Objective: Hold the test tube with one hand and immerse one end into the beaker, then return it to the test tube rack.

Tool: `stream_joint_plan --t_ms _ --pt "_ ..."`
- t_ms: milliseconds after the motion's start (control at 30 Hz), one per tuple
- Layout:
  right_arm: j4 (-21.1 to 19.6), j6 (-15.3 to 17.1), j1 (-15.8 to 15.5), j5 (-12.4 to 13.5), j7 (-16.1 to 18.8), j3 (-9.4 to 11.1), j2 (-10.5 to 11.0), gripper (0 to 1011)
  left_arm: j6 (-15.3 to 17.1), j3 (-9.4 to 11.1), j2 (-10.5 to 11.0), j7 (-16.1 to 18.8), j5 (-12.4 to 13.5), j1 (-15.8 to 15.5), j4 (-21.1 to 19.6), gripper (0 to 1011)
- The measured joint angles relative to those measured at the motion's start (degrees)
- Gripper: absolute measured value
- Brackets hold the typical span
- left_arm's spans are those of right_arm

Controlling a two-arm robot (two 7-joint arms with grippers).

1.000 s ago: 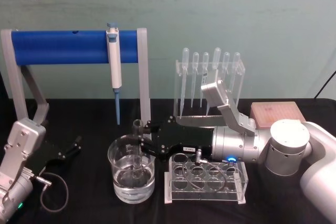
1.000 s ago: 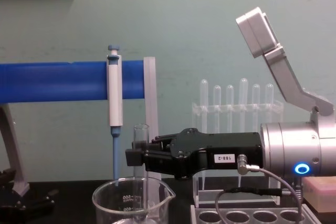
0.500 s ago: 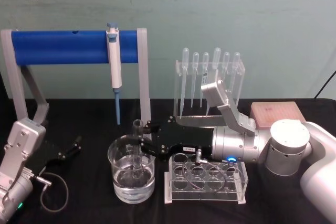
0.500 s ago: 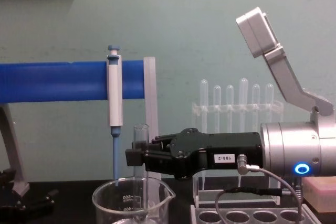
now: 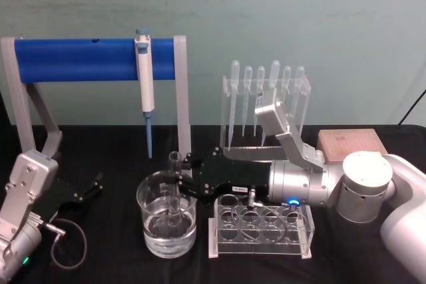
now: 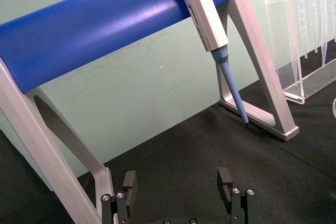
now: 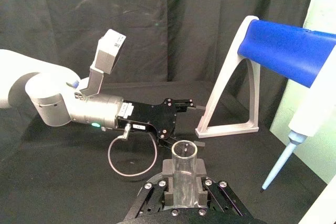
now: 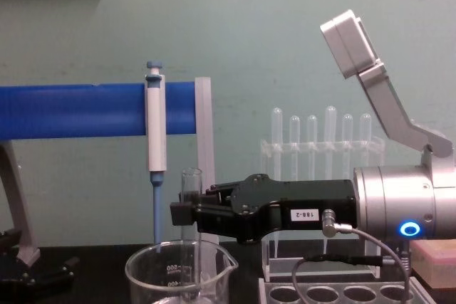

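**Change from the earlier frames:** none visible. The right gripper [image 5: 178, 181] stays at centre frame in the head view. The test tube [image 8: 191, 183] stays upright at the same height.

**Components, largest to smallest**

1. The table [image 5: 120, 144] is black and spans the lower half of the head view.
2. The blue stand [image 5: 80, 59] fills the upper left. Its right upright stands just behind the beaker and the tube.
3. The right arm enters from the right edge and lies horizontal. Its silver wrist is directly above the test tube rack [image 5: 263, 249], which sits at lower centre-right. The open holes that can be seen hold nothing.
4. The pipette rack [image 5: 266, 104] stands at upper centre-right, behind the arm, and holds a row of pipettes.
5. The beaker [image 5: 150, 224] sits at lower centre, just left of the test tube rack, and is partly filled with water.
6. The pink pipette-tip box lies at the right, behind the arm.
7. The left gripper [image 6: 177, 182] is parked at lower left in the head view. Its fingers are spread, with nothing between them.
8. The pipettor [image 5: 144, 78] hangs on the blue bar. Its tip is above and left of the beaker.
9. The test tube is pinched near its upper part by the right gripper's fingers. Its rim is above the fingers and its lower end is inside the beaker. How far it sits in the water cannot be told.
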Motion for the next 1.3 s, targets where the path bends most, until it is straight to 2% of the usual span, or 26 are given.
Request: stream_joint_plan --t_ms 1300 --pt "0.0 0.0 0.0 0.0 0.0 0.0 0.0 235 0.0 0.0 0.0 0.0 0.0 0.0 0.0 1000"
